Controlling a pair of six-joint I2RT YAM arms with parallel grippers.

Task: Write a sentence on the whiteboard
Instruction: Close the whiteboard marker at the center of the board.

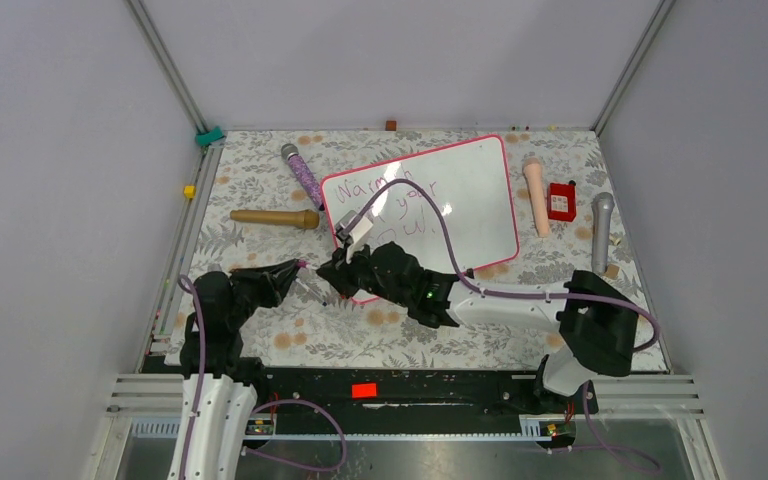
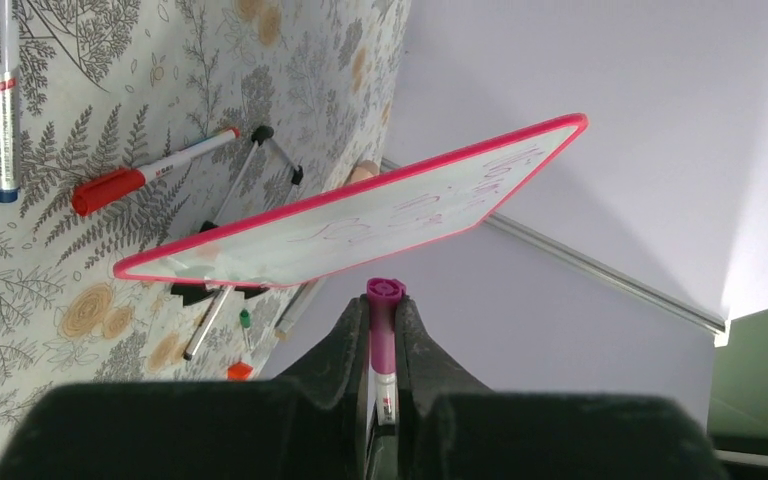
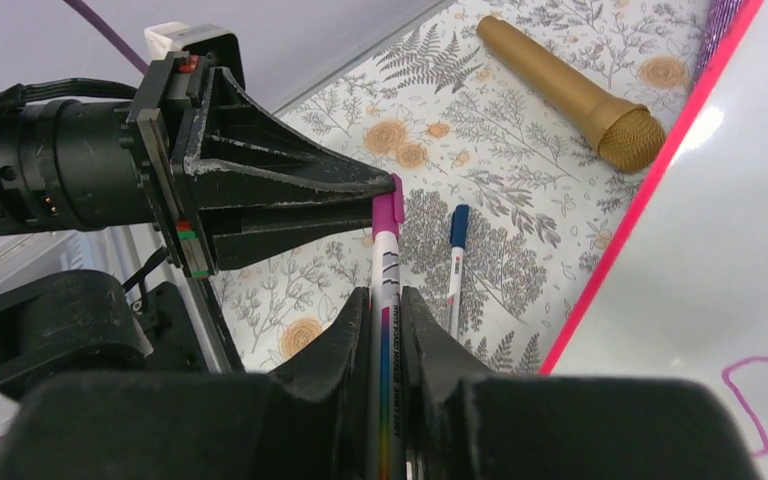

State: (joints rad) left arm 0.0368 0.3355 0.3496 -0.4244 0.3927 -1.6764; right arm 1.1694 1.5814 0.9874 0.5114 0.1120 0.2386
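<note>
Two sets of jaws meet on one marker (image 3: 388,262): the right gripper (image 3: 387,296) pinches the barrel, and the left gripper (image 2: 384,308) is pressed onto the magenta cap (image 3: 388,205) at its far end. The whiteboard (image 1: 485,190) lies on the bench (image 1: 260,335) beside and beyond the right jaws. The sentence (image 1: 398,205) already runs across it in three lines, so this looks like recapping. Keep both wrists on the marker's axis and push straight until the cap seats. Sideways load could twist the barrel in the right jaws.
</note>
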